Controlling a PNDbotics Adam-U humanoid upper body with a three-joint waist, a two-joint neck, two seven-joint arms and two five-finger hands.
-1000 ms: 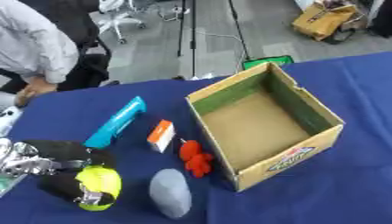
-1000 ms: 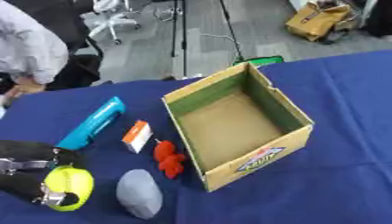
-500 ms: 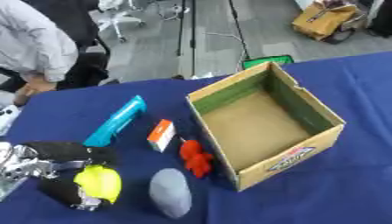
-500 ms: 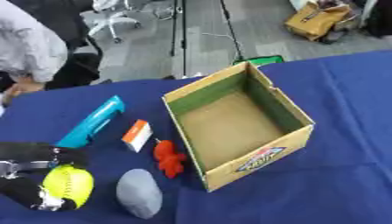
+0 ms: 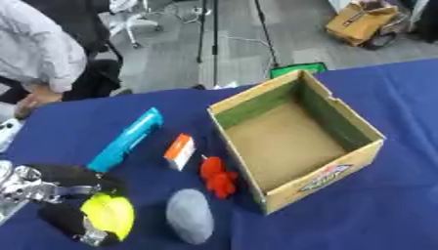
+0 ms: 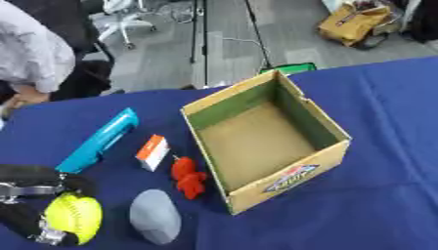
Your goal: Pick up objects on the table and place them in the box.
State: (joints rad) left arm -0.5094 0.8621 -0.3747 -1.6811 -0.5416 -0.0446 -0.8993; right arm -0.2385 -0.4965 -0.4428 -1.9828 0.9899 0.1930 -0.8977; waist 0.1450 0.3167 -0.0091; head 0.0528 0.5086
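The box (image 5: 295, 146) is empty; the left hand (image 5: 73, 205) has its fingers curled around the yellow ball (image 5: 109, 215), and four other objects wait on the table (image 5: 393, 205).

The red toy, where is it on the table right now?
The red toy lies left of the cardboard box, close against its near-left wall, with the grey object in front and the orange-and-white carton just behind.

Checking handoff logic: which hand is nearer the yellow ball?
Left. The left hand is curled round the yellow ball at the table's near-left; the right hand shows in neither view.
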